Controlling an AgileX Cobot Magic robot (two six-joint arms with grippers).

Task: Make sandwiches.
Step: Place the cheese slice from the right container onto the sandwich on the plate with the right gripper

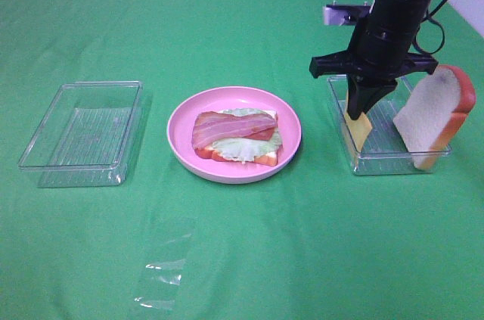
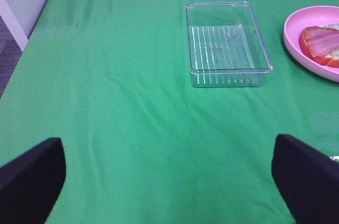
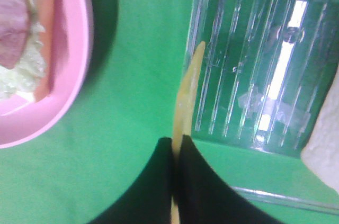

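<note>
Sandwich stack is lying unfinished on the pink plate, with bacon showing on top, over lettuce and the bottom bread. The right gripper is pinching the cheese slice on edge, right at the plate-side wall of the right tray. To my eye the cheese is needing a clean lift clear of that wall, then a turn to lie flat and square on the bacon. The top bread slice is leaning at the tray's other side, close by the arm, and is looking easy to knock. The left gripper is hanging spread wide over bare cloth, short of the left tray.
</note>
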